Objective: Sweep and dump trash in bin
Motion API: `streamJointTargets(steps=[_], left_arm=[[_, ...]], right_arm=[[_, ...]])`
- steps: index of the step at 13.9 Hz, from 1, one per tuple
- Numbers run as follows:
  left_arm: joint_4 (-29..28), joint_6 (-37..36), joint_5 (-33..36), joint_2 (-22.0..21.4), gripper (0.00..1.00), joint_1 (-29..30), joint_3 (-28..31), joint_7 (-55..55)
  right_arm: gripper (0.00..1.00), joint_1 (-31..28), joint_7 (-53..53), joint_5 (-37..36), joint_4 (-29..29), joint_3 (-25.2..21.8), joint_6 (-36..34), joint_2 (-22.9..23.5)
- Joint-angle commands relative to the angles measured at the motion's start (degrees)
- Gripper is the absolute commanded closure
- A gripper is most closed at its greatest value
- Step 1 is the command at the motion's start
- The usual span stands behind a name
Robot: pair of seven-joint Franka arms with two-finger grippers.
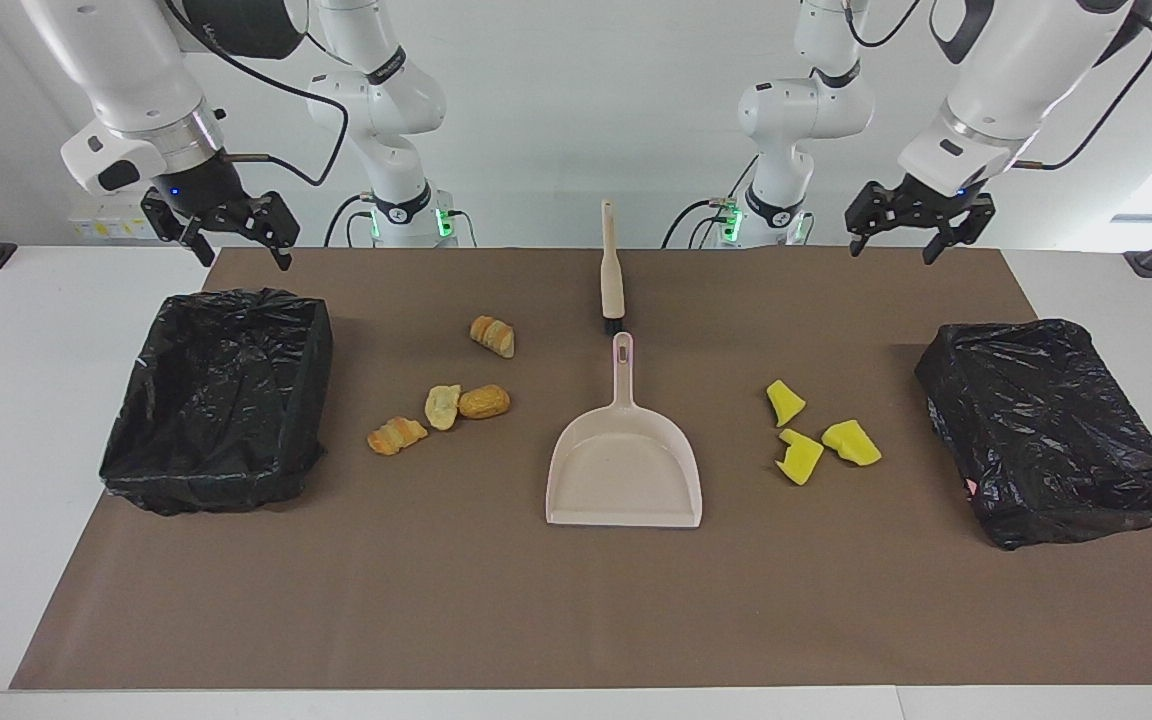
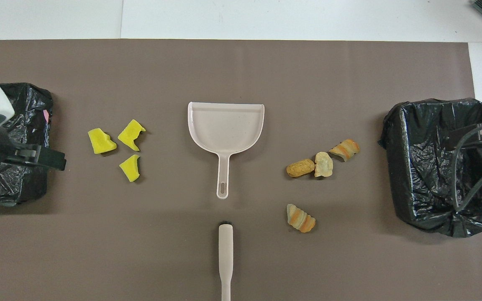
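At mid-table we find the dustpan [image 1: 624, 470], with the brush [image 1: 612, 262] nearer the robots, just off its handle. Bread pieces [image 1: 441, 406] lie between it and one bin [image 1: 221, 400]; foam chunks [image 1: 816, 436] between it and the other bin [image 1: 1051, 432].

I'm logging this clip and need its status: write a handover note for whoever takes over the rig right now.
Left gripper: open, empty, raised near its bin, at its own end.
Right gripper: open, empty, raised near its bin; this arm waits.
Dustpan lies mid-mat, with the brush nearer the robots, in line with the dustpan's handle.
Three yellow chunks lie between the dustpan and the left-end bin; four bread pieces lie between the dustpan and the right-end bin.
Done: nothing swept or dumped.
Left: pick up both tools, sweep all trash, empty it into a bin.
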Motion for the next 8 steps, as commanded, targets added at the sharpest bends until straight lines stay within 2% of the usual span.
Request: streamJointTargets(steps=[1,4,8], left_arm=[[-8.7,7.5,-0.4,-3.7,0.00,-10.6,0.9,-10.7],[-15.5,13.5,-1.1,-5.3,0.00,-19.7,0.9,-18.7],[-24.8,24.7,-1.4,-5.1,0.00,-31.1,0.9,-31.2]], right_arm=[[0.00,-0.3,0.9,0.3,-1.2,-0.1,-0.5,-1.3],[0.00,-0.6,0.6,0.5,-1.2,-0.3,-3.7,-1.8],[0.00,0.2,0.4,-0.1,-1.2,0.1,-3.7,-0.9]])
